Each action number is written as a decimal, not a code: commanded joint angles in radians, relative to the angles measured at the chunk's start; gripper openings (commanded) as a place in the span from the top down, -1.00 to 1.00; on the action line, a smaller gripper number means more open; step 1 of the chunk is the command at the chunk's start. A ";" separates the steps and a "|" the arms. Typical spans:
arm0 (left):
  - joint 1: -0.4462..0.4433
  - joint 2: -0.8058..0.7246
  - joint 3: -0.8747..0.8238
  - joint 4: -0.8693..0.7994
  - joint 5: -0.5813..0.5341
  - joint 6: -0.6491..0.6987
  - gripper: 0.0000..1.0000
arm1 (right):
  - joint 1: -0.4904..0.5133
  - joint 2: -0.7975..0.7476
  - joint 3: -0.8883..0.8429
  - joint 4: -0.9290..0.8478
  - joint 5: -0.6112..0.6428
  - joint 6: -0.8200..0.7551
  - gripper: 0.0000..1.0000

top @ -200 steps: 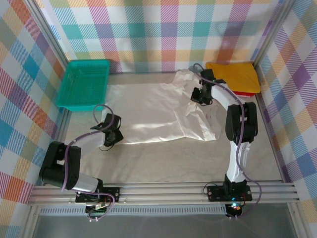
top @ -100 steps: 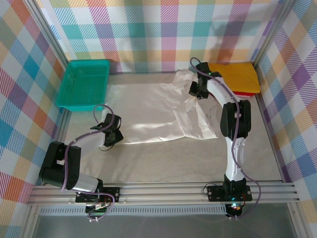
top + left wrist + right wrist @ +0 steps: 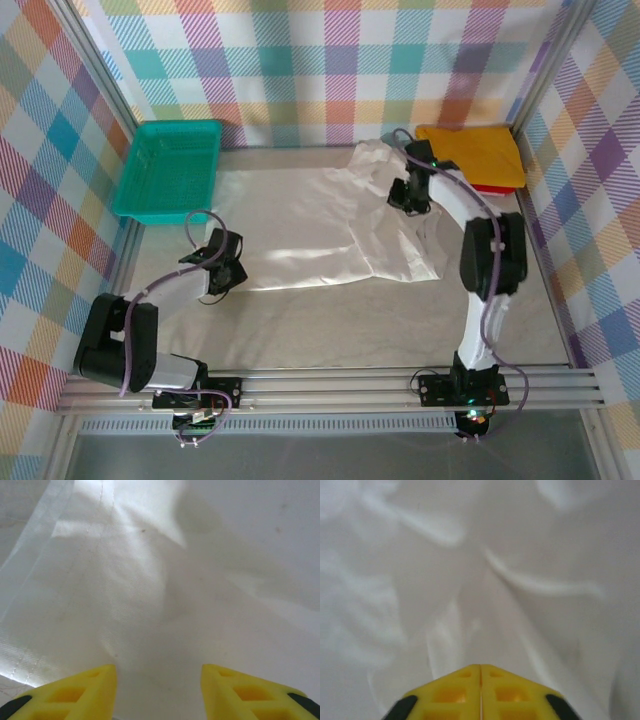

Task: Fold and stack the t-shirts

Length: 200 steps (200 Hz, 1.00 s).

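Observation:
The thin white t-shirt [image 3: 300, 230] lies spread across the middle of the table, wrinkled and bunched at its right side. My left gripper [image 3: 225, 272] hovers over its near left edge, open, with bare white cloth [image 3: 165, 580] between the yellow fingers [image 3: 159, 680]. At the shirt's far right part my right gripper [image 3: 408, 195] is shut. Its fingertips [image 3: 480, 667] meet just above creased white cloth [image 3: 495, 555], and no fold shows between them. A folded mustard-yellow t-shirt [image 3: 470, 155] rests on a red one [image 3: 492, 188] in the far right corner.
A teal mesh basket [image 3: 168, 168] stands at the far left. Plaid walls close in the table on three sides. Bare tabletop [image 3: 350, 320] runs along the near side, in front of the white shirt.
My right gripper went toward the far wall, then came back nearer and a little right. The shirt's right side shifted with it. My left gripper barely moved.

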 commanded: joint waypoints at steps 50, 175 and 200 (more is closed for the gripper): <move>0.119 0.101 0.012 0.081 0.150 0.019 0.19 | -0.045 -0.189 -0.414 0.219 -0.179 0.109 1.00; 0.130 -0.138 -0.209 -0.072 0.329 -0.172 0.21 | -0.063 -0.583 -0.927 0.136 0.015 0.332 1.00; 0.085 -0.238 -0.255 -0.124 0.334 -0.224 0.24 | -0.063 -0.722 -0.997 0.090 0.033 0.364 1.00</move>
